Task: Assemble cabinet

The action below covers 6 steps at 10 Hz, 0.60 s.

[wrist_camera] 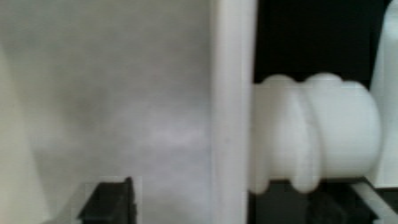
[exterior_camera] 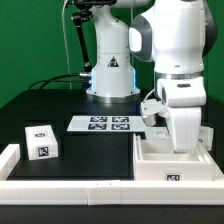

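Observation:
The cabinet (exterior_camera: 150,152), a wide white box-shaped shell, lies at the exterior view's right front corner of the black table. My gripper (exterior_camera: 182,140) points straight down into it, its fingertips hidden behind the shell's wall. In the wrist view a white panel of the cabinet (wrist_camera: 143,100) fills most of the picture, with a ridged white round piece (wrist_camera: 320,125) beside it. My gripper (wrist_camera: 240,205) shows only as two dark fingertips (wrist_camera: 111,202) standing wide apart on either side of these white parts. A small white tagged drawer block (exterior_camera: 42,140) stands alone at the exterior view's left.
The marker board (exterior_camera: 104,123) lies flat in the middle of the table. A low white border rail (exterior_camera: 100,186) runs along the front edge and up the left side. The arm's white base (exterior_camera: 110,75) stands at the back.

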{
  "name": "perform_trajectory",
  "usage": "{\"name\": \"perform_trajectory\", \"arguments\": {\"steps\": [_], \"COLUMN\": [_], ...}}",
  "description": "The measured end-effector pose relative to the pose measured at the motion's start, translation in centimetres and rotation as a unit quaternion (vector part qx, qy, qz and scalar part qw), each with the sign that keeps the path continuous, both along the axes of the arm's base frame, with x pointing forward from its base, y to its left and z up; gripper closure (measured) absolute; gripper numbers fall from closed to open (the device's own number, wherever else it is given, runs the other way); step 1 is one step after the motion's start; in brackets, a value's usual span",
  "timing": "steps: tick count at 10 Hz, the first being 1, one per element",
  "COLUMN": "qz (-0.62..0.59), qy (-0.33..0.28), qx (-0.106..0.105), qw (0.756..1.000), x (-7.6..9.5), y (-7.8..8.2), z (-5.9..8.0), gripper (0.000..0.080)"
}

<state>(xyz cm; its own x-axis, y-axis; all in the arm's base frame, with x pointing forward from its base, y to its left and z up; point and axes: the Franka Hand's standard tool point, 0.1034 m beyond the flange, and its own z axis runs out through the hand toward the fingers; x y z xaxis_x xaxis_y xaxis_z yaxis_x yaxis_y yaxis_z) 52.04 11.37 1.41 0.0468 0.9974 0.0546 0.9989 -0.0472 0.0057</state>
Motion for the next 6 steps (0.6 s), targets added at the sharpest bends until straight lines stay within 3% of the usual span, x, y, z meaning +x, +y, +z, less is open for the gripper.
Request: {"name": "perform_trajectory", "arguments": {"steps": [1, 2, 3, 6], "qz": [-0.003, -0.012, -0.028, -0.096], "qy": [-0.001, -0.004, -0.007, -0.017], "qx": [0.0, -0.001, -0.003, -0.002], "qw": [1.0, 1.0, 1.0, 0.995], "x": [-0.2, -0.9, -1.7, -5.1], "y": [-0.3, -0.6, -0.7, 0.4], "z": [0.0, 0.5, 1.3, 3.5], "gripper": [0.0238, 0.0069, 0.0021, 0.0003]}}
